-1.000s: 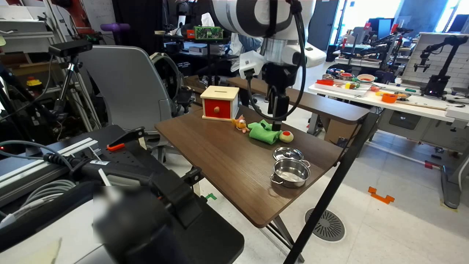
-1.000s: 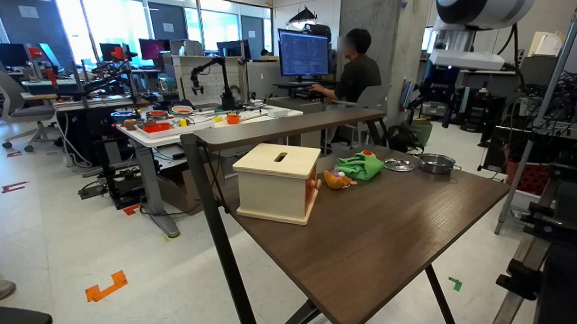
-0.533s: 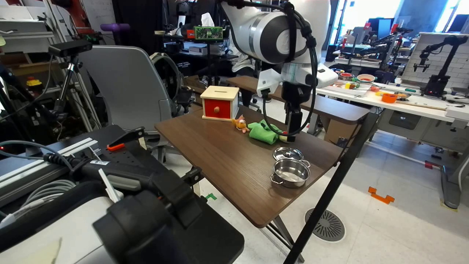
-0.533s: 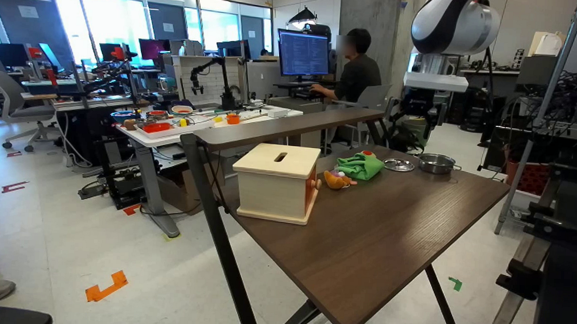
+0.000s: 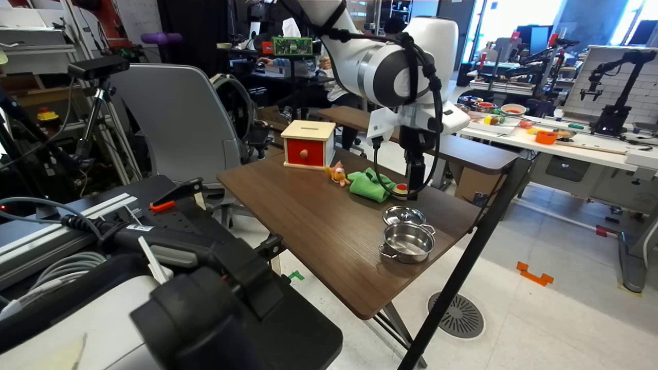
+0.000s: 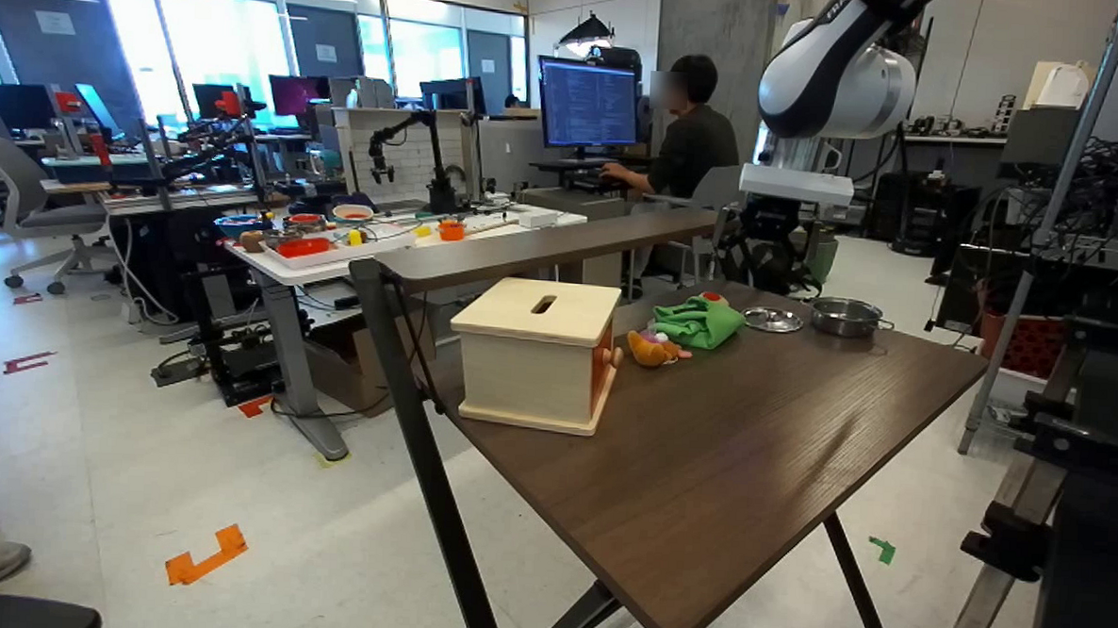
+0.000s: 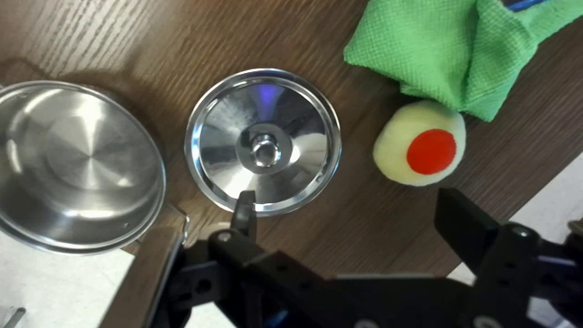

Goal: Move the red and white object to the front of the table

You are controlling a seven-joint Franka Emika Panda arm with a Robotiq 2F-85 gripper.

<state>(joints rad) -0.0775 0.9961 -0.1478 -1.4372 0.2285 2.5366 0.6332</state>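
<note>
The red and white object [image 7: 419, 143] is a rounded cream-white piece with a red disc on top in the wrist view. It stands on the dark brown table [image 5: 308, 205] against the green cloth. In an exterior view it shows partly behind a cable [image 5: 400, 191]; elsewhere the cloth hides most of it and its red top [image 6: 711, 297] shows. My gripper [image 7: 347, 196] is open and empty, fingers wide apart. Its right fingertip is close to the object in the wrist view, with bare tabletop between the fingers. My gripper [image 5: 414, 195] is at the object's side in an exterior view.
A steel lid [image 7: 263, 142] lies near the left fingertip, and a steel pot [image 5: 408, 241] stands beside the lid. A green cloth [image 5: 370, 186], an orange toy [image 5: 337, 173] and a wooden box with a red drawer [image 5: 308, 145] are also on the table. A raised shelf [image 6: 543, 247] runs behind.
The arm has moved toward the shelf side of the table and lower, and the gripper is now beside the red and white object. The things on the table have not moved.
</note>
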